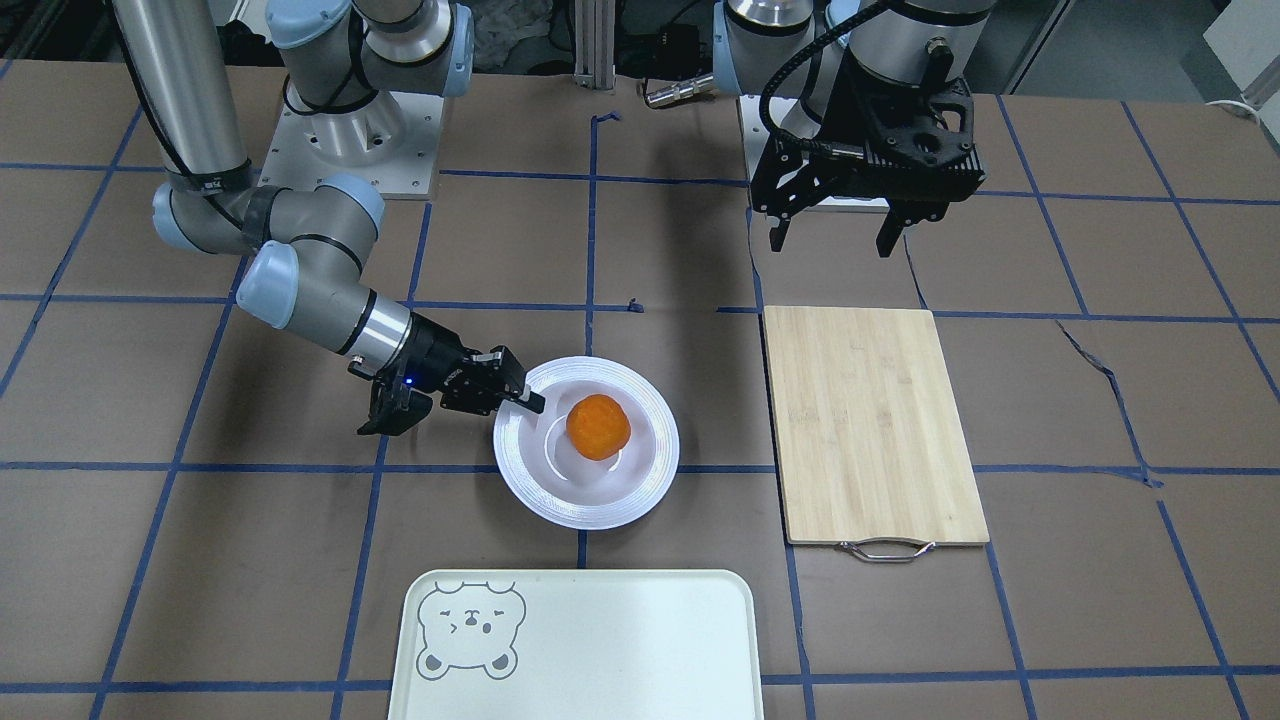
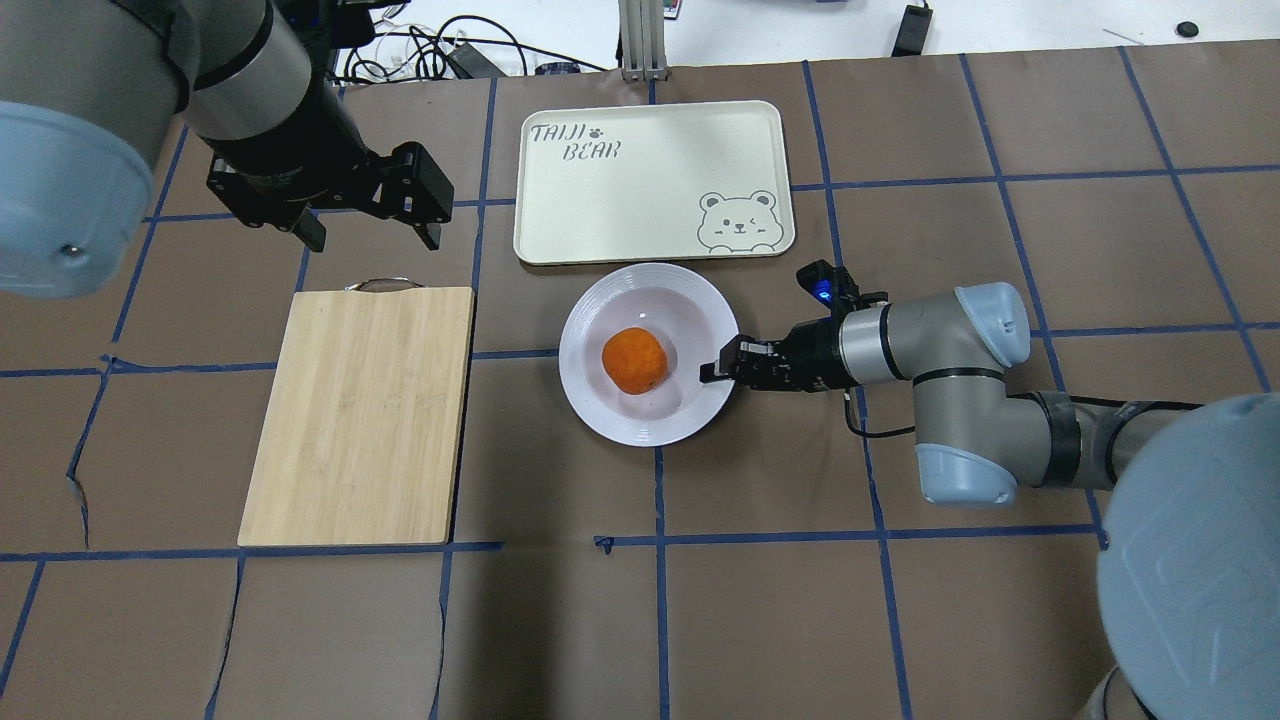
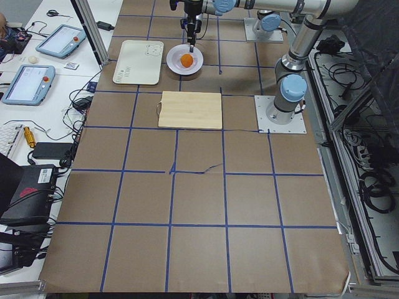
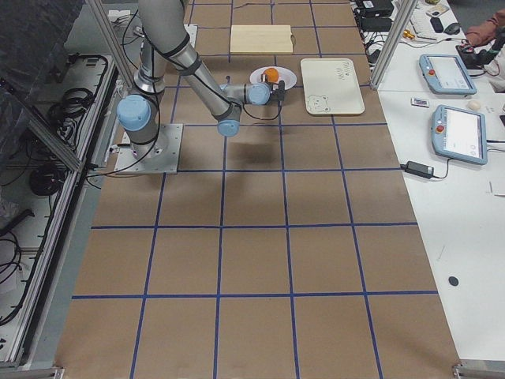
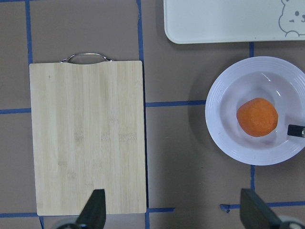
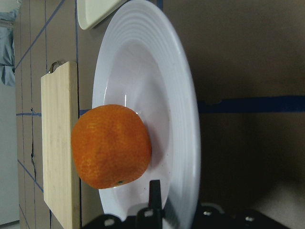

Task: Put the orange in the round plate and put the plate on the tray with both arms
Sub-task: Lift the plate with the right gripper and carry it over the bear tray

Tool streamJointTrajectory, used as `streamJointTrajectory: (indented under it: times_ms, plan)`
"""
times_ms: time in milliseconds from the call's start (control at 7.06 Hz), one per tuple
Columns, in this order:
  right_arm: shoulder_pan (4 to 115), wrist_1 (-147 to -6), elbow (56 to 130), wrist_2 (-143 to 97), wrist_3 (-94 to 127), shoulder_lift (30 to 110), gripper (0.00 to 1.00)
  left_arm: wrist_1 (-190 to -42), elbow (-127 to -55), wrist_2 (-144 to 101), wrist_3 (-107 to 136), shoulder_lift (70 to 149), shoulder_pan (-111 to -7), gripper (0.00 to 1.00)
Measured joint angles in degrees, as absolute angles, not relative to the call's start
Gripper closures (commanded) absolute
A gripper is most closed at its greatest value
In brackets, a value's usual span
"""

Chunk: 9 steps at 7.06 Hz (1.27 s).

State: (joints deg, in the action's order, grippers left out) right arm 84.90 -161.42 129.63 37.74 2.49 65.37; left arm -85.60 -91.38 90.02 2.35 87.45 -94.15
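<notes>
"Reaching in how, the right arm?"

"Low and slanting down. The right gripper has one finger over the round plate's rim, but I can't tell if it's clamped. The left gripper hangs high, jaws wide."

"And the orange?"

"In the plate's sunken centre. The plate is on the table just beside the tray, whose long axis runs across the table."

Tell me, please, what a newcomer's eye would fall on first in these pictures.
The bright orange sits in the white round plate, just short of the tray. The right end effector is at the plate's rim, while the left end effector hangs open high up, on the cutting board side.
</notes>
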Motion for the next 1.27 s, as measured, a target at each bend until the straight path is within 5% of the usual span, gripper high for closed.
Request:
streamJointTrajectory:
  times_ms: [708,1274]
  plan:
    - [84.4,-161.3,128.1,36.4,17.7,66.7,0.92,-85.9,-91.3,90.3,2.3,87.4,-94.1,0.00]
    - [83.6,-157.2,119.3,32.5,30.6,69.9,0.91,-85.9,-91.3,90.3,2.3,87.4,-94.1,0.00]
